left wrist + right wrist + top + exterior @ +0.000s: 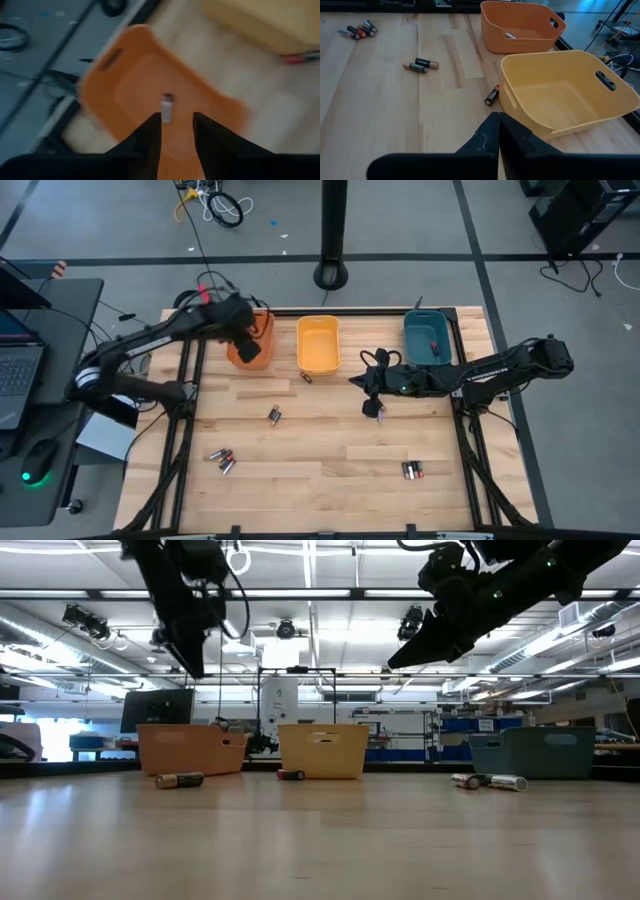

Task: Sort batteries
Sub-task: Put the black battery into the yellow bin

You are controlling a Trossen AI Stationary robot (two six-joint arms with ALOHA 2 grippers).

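My left gripper (176,116) hangs open above the orange bin (262,350) at the table's far left. A small silvery battery (167,107) shows inside that bin, just past the fingertips and clear of them. My right gripper (372,410) is shut on nothing and hovers over the table's middle right, in front of the yellow bin (565,95). Loose batteries lie on their sides on the wood: one black and red (492,94) beside the yellow bin, a pair (274,415) mid-table, a cluster (222,458) near left, and a cluster (412,470) near right.
A teal bin (428,340) stands at the far right, in line with the yellow and orange bins along the far edge. Dark frame rails (185,430) run down both sides of the table. Bare wood lies in the table's near middle.
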